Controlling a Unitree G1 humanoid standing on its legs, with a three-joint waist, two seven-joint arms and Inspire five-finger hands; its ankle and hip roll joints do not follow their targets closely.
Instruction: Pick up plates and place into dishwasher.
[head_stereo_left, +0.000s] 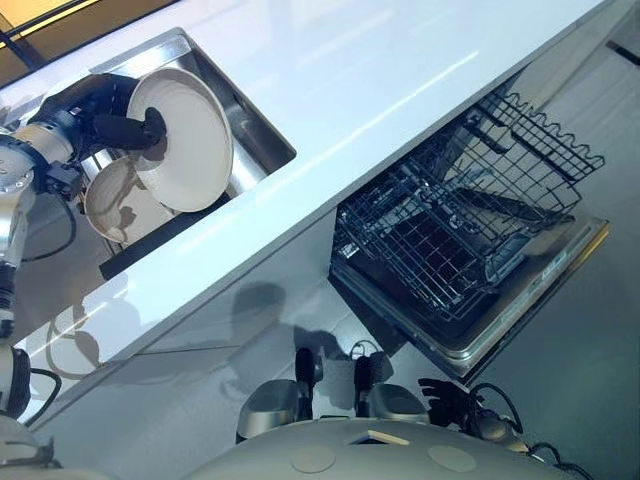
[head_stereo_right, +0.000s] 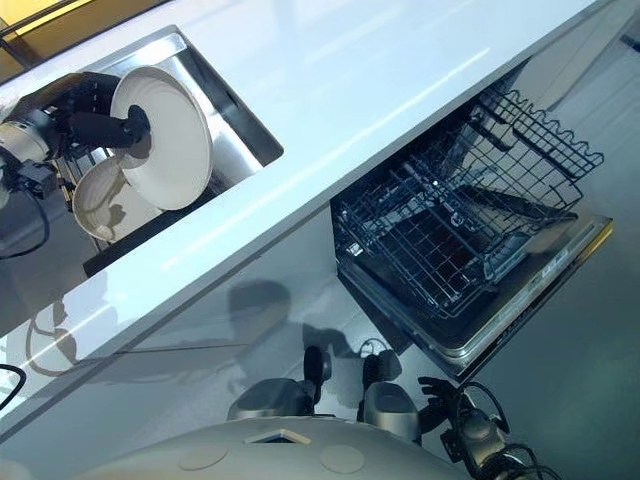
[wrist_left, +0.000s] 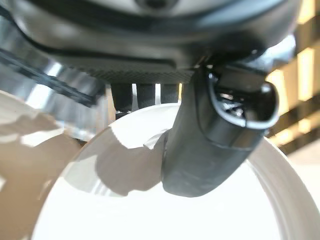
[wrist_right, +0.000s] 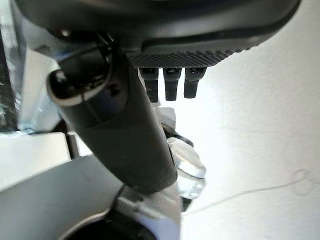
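The left hand (head_stereo_left: 105, 118) pinched the round cream ceramic plate (head_stereo_left: 183, 140) by its rim, thumb across its face, holding it tilted above the steel sink (head_stereo_left: 255, 135) where a second cream plate (head_stereo_left: 118, 200) lay. The right hand (head_stereo_left: 445, 398) hung low with fingers relaxed. The pick-up looked done; next the plate had to be carried across the white countertop (head_stereo_left: 380, 70) and lowered between the tines of the dark wire dishwasher rack (head_stereo_left: 450, 235)

A round cream-white plate (head_stereo_left: 185, 140) with a ribbed rim stands nearly on edge above the steel sink (head_stereo_left: 240, 130), pinched by the left hand (head_stereo_left: 105, 115), thumb on its face and fingers (wrist_left: 145, 95) behind. A second plate (head_stereo_left: 118, 203) of the same kind lies lower in the sink, just beside and partly behind the first. The dishwasher (head_stereo_left: 470, 260) under the white worktop (head_stereo_left: 380, 80) is open, its dark wire rack (head_stereo_left: 450, 225) pulled out over the lowered door.
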